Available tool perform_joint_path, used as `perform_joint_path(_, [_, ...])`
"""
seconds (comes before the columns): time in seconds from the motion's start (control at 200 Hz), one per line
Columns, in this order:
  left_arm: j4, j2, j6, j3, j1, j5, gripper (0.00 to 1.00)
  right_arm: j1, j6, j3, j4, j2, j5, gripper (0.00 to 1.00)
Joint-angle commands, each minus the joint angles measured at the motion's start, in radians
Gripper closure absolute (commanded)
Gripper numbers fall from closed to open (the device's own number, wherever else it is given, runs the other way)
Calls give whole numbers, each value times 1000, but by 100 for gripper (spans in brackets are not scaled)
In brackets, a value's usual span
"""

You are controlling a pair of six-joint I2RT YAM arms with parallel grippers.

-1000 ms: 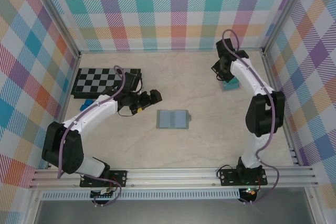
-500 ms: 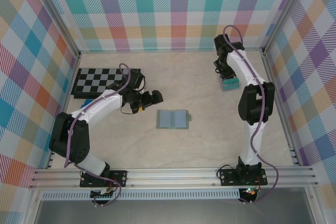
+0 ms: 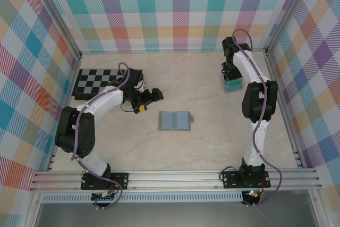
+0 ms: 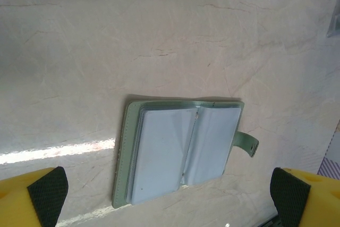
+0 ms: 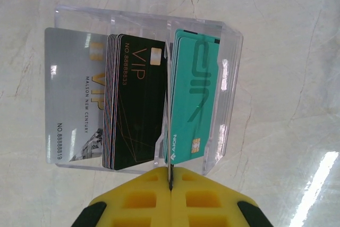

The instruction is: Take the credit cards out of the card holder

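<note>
I note the left gripper point(image 3: 150, 101) spread wide, gripping nothing — the card holder point(image 3: 175, 120) lies open at its 4 o'clock, apart.

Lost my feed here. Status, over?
Left tool open, apart from card holder. Right tool shut, over clear box. Holder lies open, untouched.

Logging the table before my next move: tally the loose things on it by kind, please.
Card holder: 1
Clear box of cards: 1
Chessboard: 1
Total: 3 things in view
</note>
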Motion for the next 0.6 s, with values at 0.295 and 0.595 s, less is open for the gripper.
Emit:
perform_joint_path(0.295, [-6, 28, -7, 16, 13, 40, 0, -8, 54, 67, 31, 42, -66, 100])
perform_joint_path(0.595, [-7, 48, -9, 30, 13, 44, 0, -10, 89, 32, 64, 30, -88, 100])
